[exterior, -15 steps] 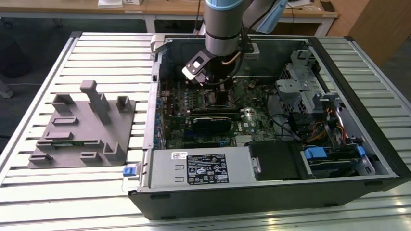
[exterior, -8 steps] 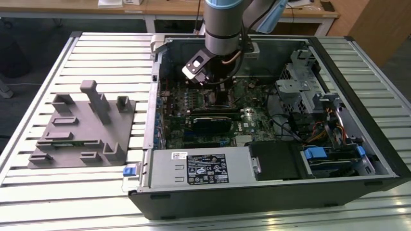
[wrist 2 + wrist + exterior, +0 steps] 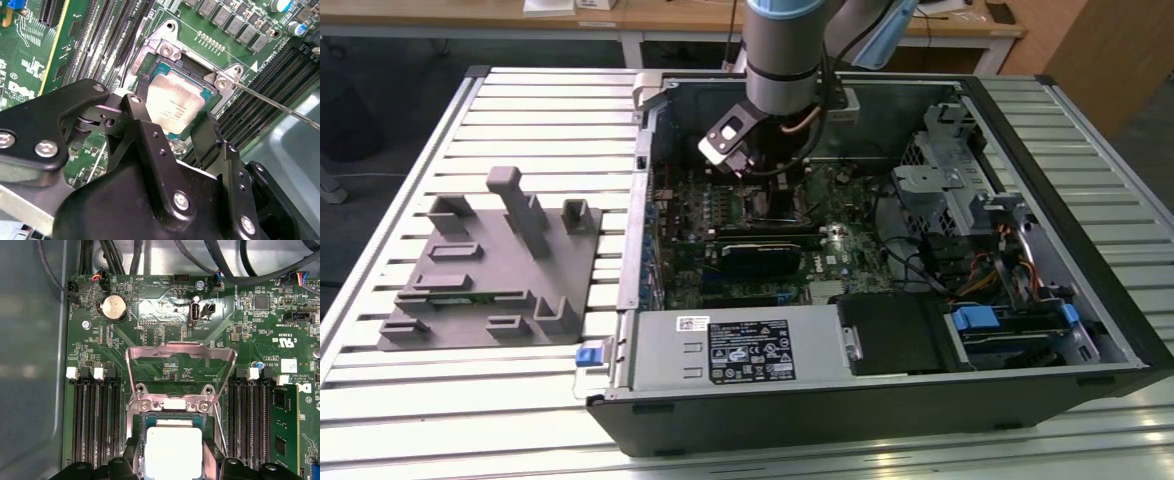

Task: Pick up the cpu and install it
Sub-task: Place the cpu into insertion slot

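Black and close up in the second wrist view, the gripper (image 3: 175, 112) reaches down over the motherboard (image 3: 150, 290), its two fingers (image 3: 206, 131) held open on either side of the cpu (image 3: 170, 97). That cpu, a square with a silver top and a green rim, lies flat within the socket (image 3: 150, 64), level with the board rather than lifted clear of it. At one side of the socket the metal hold-down plate (image 3: 180, 351) is swung open and stands up from its hinge, leaving the cpu uncovered. A thin wire lever (image 3: 280, 106) sticks out from a corner of the socket, raised off the board. Rows of black memory slots (image 3: 95, 425) run along both sides of the socket, and a green memory stick (image 3: 285, 425) is seated in the outermost one on one side. A round coin battery (image 3: 114, 307) sits near the board's edge beyond the open plate. In the exterior view the arm (image 3: 781, 60) comes down into an open computer case (image 3: 854, 410) lying on the slatted tabletop (image 3: 520, 400), toward the exterior view's right. A grey fixture (image 3: 494, 270) rests on the tabletop just beside the case, toward the exterior view's left edge.
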